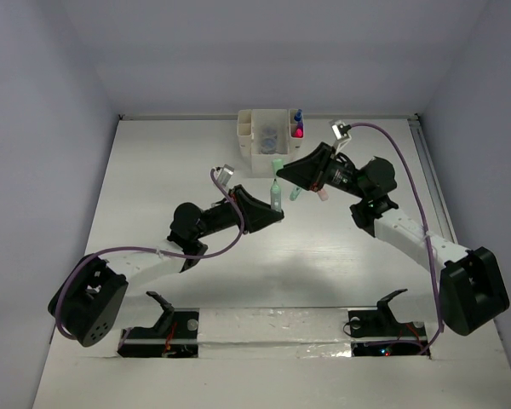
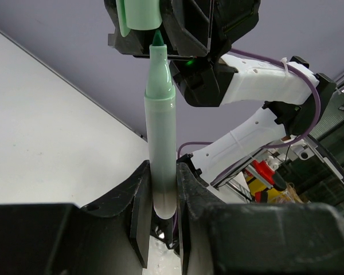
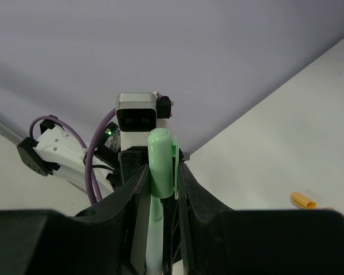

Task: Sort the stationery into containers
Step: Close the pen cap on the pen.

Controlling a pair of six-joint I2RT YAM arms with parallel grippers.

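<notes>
Step in hand: recapping the mint green marker [image 2: 161, 149] before it goes into the white organizer [image 1: 257, 162], judging by how the two pieces face each other.
Left gripper [image 2: 160, 197]: pressed tight on the marker's lower barrel, holding it upright with the bare tip pointing up.
Right gripper [image 3: 160, 180]: pinching the mint green cap [image 3: 162, 160], its open end toward the tip.
Where it is: in the air just in front of the organizer. The tip is at the cap's mouth, but I cannot tell whether it has entered.
Next move: line the cap up with the barrel and press the two together until the cap seats. One side then lets go and the other carries the marker to a compartment.
Risk: a slight tilt would jam the tip against the cap's rim.
On the table: a peach marker [image 1: 321, 194] near my right gripper.
</notes>
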